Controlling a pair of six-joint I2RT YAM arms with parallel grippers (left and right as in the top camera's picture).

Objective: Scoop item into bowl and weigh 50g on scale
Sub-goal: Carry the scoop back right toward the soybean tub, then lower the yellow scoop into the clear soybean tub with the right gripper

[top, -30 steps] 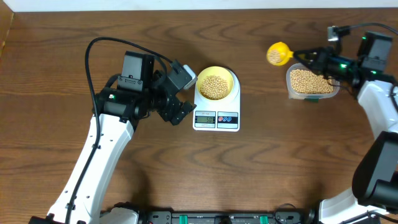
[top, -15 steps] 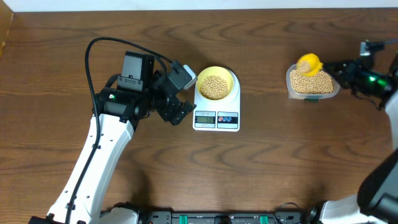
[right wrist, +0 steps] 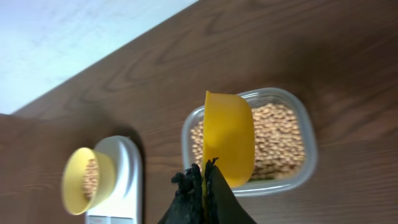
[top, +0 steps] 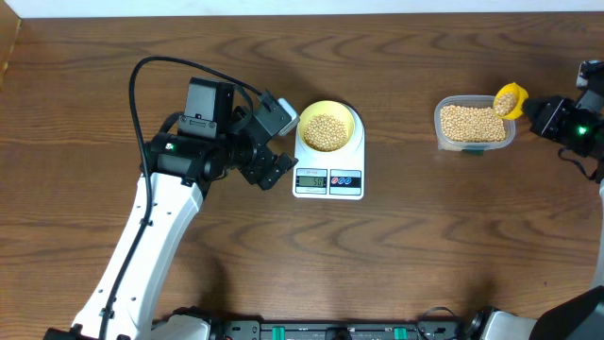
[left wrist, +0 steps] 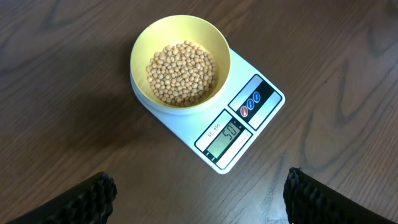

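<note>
Bowl [top: 327,130] of beans [left wrist: 181,73] sits on scale [top: 328,181]; display [left wrist: 224,135] appears at target. Left pincer [top: 281,142] released, 9 o'clock of scale. Right pincer [right wrist: 204,177] clenched on scoop [top: 510,99] at tub [top: 472,126] edge, 3 o'clock. Weighing judged complete.

Wooden table [top: 425,246]: scale [top: 328,182], clear tub [top: 440,133]

Bowl [top: 353,121] of beans [top: 327,130] on scale [top: 358,159], left claw [top: 286,142] spread wide beside it, right claw [top: 532,111] gripping yellow scoop [top: 510,98] over tub [top: 439,123]

A yellow scoop [top: 510,98] tilts above the clear plastic tub's [top: 475,144] corner.
</note>
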